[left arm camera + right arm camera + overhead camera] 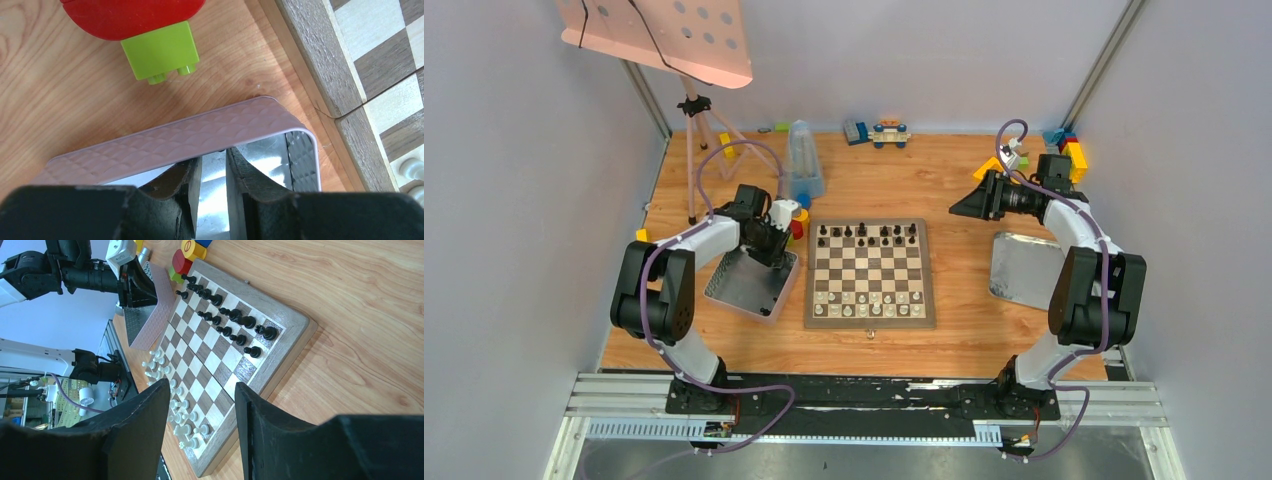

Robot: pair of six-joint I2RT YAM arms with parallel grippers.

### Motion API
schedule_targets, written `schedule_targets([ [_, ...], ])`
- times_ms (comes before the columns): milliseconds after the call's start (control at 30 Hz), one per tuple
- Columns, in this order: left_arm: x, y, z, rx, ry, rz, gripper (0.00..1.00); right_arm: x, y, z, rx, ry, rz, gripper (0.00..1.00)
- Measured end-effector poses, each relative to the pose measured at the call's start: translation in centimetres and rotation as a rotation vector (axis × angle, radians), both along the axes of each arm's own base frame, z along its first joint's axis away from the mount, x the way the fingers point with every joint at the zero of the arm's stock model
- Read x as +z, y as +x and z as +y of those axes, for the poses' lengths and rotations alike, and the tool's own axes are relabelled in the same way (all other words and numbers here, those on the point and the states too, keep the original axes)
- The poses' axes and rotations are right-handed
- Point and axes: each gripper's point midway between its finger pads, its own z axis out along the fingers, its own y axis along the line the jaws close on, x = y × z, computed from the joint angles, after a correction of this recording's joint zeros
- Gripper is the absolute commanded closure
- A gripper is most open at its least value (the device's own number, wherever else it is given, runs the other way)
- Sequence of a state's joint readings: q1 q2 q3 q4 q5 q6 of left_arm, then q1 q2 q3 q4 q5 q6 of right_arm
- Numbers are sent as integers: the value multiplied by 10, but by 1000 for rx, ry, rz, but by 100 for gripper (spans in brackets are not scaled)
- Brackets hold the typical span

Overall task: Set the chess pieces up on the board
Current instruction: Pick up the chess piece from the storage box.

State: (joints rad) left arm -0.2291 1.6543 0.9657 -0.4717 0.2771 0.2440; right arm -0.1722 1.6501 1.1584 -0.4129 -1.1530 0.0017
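Note:
The board (869, 318) lies mid-table, with black chess pieces (869, 235) along its far rows and white ones (869, 300) along its near rows. In the right wrist view the black pieces (235, 320) and white pieces (185, 410) stand upright on the board (285, 340). My left gripper (774, 252) reaches down into a pale pink tin (744, 288) left of the board. Its fingers (214, 156) stand a narrow gap apart, and the tin's quilted wall (175, 137) hides their tips. My right gripper (202, 385) hovers open and empty beyond the board's far right corner (959, 205).
A green block (160, 50) and a red block (130, 15) lie just beyond the tin, by the board's far left corner. A flat metal lid (1024, 265) lies right of the board. Toy blocks (879, 132) line the back edge, beside a tripod (692, 150) and a clear bottle (804, 165).

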Motion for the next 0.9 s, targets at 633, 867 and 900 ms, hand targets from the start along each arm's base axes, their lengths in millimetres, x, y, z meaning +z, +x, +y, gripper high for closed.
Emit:
schedule_targets([
  [633,0,13,-6,14,-35,-63,95,-7,0,0,1,2,21,49],
  [867,1,13,-5,9,-31,-81,100,-7,0,0,2,3,22,49],
  [900,1,12,-4,7,-26,-84,100,-7,0,0,2,3,22,49],
])
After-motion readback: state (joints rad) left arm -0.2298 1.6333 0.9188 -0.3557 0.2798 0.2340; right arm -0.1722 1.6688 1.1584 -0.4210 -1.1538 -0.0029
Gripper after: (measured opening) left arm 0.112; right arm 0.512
